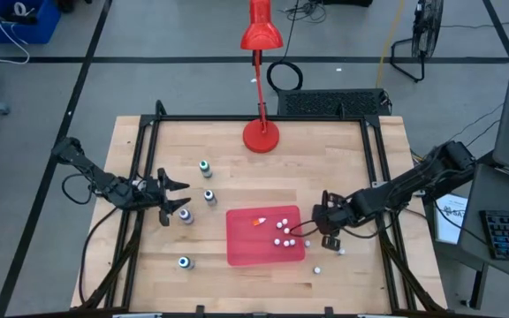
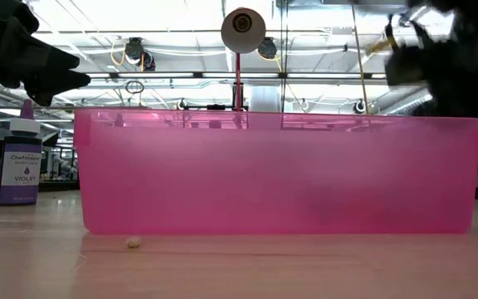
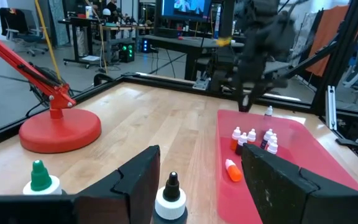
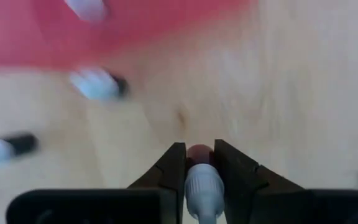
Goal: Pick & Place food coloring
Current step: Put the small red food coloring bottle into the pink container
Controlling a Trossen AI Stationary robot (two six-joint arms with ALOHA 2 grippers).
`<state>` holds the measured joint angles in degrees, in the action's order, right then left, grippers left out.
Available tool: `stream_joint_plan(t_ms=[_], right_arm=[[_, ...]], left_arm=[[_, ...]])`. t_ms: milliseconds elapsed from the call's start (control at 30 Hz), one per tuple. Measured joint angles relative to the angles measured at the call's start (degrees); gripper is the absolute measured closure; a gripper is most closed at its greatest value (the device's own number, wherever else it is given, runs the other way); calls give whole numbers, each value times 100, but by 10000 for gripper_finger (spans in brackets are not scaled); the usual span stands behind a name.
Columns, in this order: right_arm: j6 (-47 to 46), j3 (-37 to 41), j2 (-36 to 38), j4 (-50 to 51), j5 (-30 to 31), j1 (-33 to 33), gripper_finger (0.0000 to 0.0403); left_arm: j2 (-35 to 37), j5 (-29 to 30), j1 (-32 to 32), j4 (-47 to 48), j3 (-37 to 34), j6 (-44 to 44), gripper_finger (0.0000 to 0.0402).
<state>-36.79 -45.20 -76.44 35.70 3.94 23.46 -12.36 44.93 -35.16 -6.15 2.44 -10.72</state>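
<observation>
The food coloring bottles are spread about. Several white-capped ones lie in the flat red tray point(image 1: 246, 247), one of them orange-bodied point(image 1: 259, 222). My left gripper point(image 1: 175, 201) is open at the table's left. A black-tipped, white-collared bottle point(image 3: 171, 199) stands between its fingers, apart from them. My right gripper point(image 1: 323, 225) hangs over the wood at the tray's right edge, shut on a small bottle point(image 4: 201, 180). Three more bottles, one of them green-capped point(image 1: 205, 167), another grey point(image 1: 209, 197) and the third violet point(image 2: 21, 162), stand upright on the table. My right gripper pinches the small bottle between its two fingers at the white cap point(image 4: 202, 182). The bottle lies along the fingers, with its reddish end point(image 4: 199, 153) showing between the fingertips. The fingers slant down toward the table. The bottle looks clear of the wood.
A red desk lamp stands on its round base point(image 1: 262, 136) at the table's far middle. Three bottles lie on the wood right of the tray, one by its edge, one near the table's front point(image 1: 317, 269) and one closer to my right gripper point(image 1: 341, 252). Bare wood lies between the lamp and the tray.
</observation>
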Motion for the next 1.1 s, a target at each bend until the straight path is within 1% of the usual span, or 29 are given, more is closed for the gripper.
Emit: stream_joint_plan(t_ms=[167, 300, 367, 500, 633, 733, 833, 967, 1100], right_arm=[[614, -1193, -47, 445, 615, 108, 347], [1133, -2382, -480, 1144, 824, 103, 347], [1423, -3064, -894, 1525, 827, 60, 347], [2114, -4570, -1978, 2416, 761, -69, 347], [2880, -6186, -3108, 3286, 451, -228, 347], [3380, -7136, -3796, 3549, 327, -331, 347], [3800, -7529, -4209, 3477, 241, -406, 347], [4171, -7529, -4551, 3193, -245, -505, 348], [4370, -7420, -4807, 3108, -272, -569, 348]], left_arm=[[-2, 0, 0, 0, 0, -2, 174], [0, 0, 0, 0, 0, -2, 174], [-1, 0, 0, -2, 0, -2, 174], [-2, 0, 0, -4, 0, -2, 174], [0, 2, 0, -4, 0, -2, 174], [-2, 0, 0, -4, 0, -2, 174], [-1, 2, -1, -2, 0, -2, 174], [-1, 1, 0, -2, 0, -2, 174], [-2, 1, 0, -2, 0, -2, 174]])
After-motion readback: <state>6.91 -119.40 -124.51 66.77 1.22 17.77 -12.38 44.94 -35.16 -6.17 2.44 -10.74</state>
